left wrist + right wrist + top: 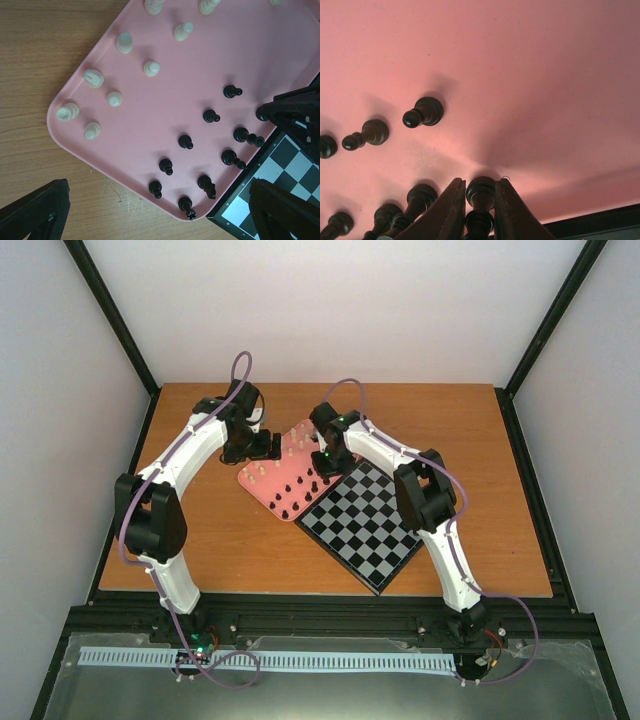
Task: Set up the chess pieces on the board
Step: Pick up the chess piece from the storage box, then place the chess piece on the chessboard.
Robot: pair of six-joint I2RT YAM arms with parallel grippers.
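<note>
Chess pieces stand on a pink tray [283,462], and at least one black piece on the board [365,525]. Cream pieces [151,68] fill the tray's far part and black pieces [186,142] the part nearest the board [295,167]. My right gripper [480,184] is down on the tray [545,75], its two fingers pressed against the sides of one upright black piece [481,196] that still stands on the pink surface. Other black pieces [422,112] stand to its left. My left gripper [160,202] hangs open above the tray's corner, with nothing between its fingers.
The board lies at an angle on the wooden table [210,540], one side along the tray's edge. My right gripper [295,112] shows as a dark shape at the tray's right edge in the left wrist view. Black frame rails run along the table's sides.
</note>
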